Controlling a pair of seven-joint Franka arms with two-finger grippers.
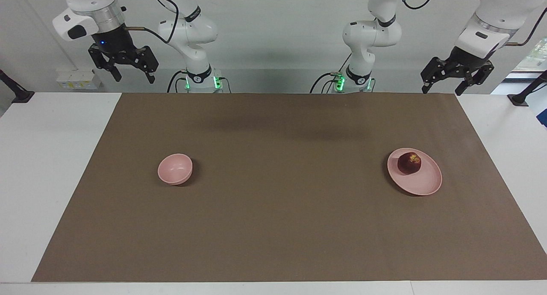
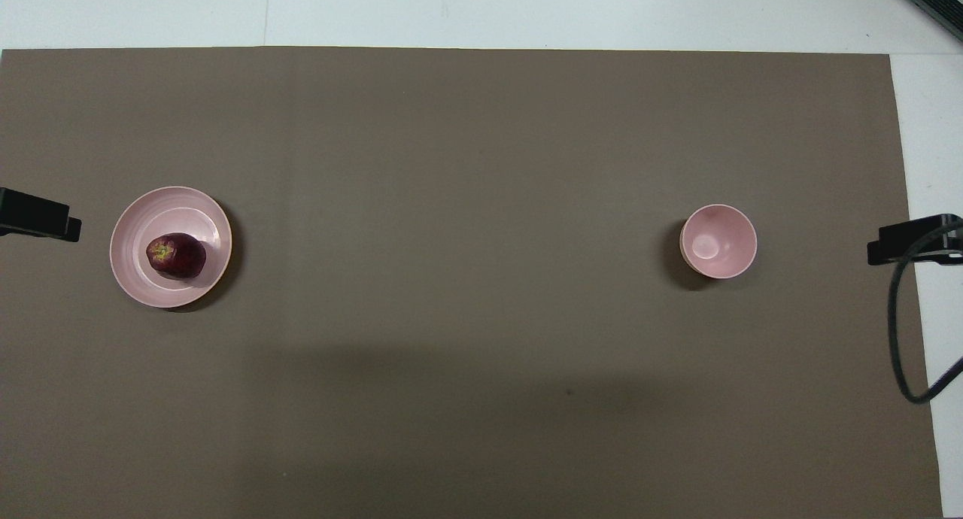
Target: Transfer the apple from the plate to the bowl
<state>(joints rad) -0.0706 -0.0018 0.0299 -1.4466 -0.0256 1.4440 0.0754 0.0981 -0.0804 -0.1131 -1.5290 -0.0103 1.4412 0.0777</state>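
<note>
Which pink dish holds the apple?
The wide shallow plate at the left arm's end holds the apple; the small deep bowl is empty.

A white tabletop [image 1: 51, 166] carries a broad brown mat [image 1: 282, 209] across its middle. A plain pale grey wall [image 1: 273, 38] rises at the robots' end. The lighting is even, with soft shadows on the mat.

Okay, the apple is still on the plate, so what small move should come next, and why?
Probably bring the left gripper down over the apple: it hangs open, raised at the plate's end of the table, while the bowl sits empty toward the waiting right gripper.
</note>
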